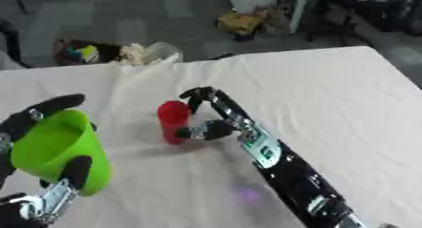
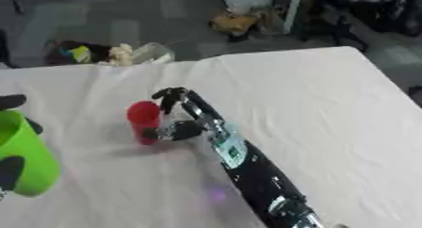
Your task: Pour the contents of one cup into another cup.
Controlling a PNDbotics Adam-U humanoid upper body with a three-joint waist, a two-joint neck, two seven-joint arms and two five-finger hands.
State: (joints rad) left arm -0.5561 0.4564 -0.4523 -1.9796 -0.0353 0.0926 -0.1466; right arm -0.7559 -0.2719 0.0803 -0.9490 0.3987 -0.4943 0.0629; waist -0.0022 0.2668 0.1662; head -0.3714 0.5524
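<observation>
A red cup [image 1: 173,120] stands upright on the white cloth near the table's middle. My right hand [image 1: 216,121] reaches it from the lower right: the fingers curl past its upper rim and the thumb rests low on its side, so the hand is closing on the cup. At the lower left, my left hand [image 1: 41,196] holds a large green cup [image 1: 59,150] above the table, its mouth tilted to the upper left; fingers wrap it above and below. The green cup's inside looks empty from here; the red cup's contents are hidden.
The white tablecloth [image 1: 329,95] covers the table, with bare cloth to the right and behind the red cup. Beyond the far edge lie a dark bag of clutter [image 1: 86,52] and a yellow thing [image 1: 239,22] on the floor.
</observation>
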